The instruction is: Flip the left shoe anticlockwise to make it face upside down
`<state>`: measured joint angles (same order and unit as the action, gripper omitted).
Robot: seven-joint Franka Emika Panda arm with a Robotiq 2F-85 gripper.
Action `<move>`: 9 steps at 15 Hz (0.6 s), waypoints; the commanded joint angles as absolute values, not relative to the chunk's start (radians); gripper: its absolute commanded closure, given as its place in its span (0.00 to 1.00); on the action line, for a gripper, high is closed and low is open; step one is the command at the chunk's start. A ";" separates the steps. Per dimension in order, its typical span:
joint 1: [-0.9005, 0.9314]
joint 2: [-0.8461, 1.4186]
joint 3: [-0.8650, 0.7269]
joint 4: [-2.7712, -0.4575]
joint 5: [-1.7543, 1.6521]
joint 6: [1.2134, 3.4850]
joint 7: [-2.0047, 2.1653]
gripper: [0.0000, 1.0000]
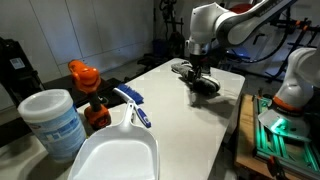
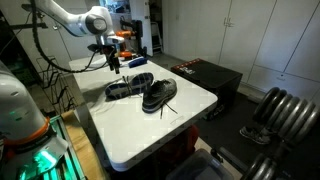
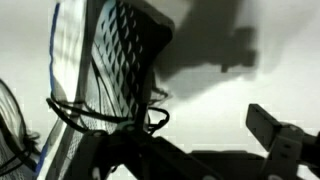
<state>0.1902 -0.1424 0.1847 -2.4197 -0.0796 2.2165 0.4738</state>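
Note:
Two dark mesh shoes with white soles lie close together on the white table [image 2: 150, 130]. In an exterior view the left shoe [image 2: 125, 88] lies on its side with its dark underside showing, and the other shoe [image 2: 159, 95] stands upright beside it. Both appear as one dark clump in an exterior view [image 1: 197, 82]. My gripper [image 2: 116, 66] hangs just above the left shoe's far end [image 1: 198, 70]. In the wrist view the shoe's mesh, white sole and laces [image 3: 110, 60] sit at the left by one finger. The fingers [image 3: 190, 150] are apart, with bare table between them.
A white tub [image 1: 55, 122], orange drill [image 1: 85, 80], white scoop [image 1: 115, 152] and blue-white brush [image 1: 133, 105] stand at one end of the table. A black box [image 2: 205, 72] sits behind the table, with dumbbells [image 2: 275, 110] on the floor beyond.

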 commanded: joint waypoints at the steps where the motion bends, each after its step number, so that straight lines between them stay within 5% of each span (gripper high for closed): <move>1: 0.165 -0.381 0.125 -2.621 0.139 2.282 0.337 0.00; 2: 0.162 -0.238 0.168 -2.493 0.058 2.223 0.389 0.00; 9: 0.140 -0.371 0.104 -2.606 0.173 2.252 0.302 0.00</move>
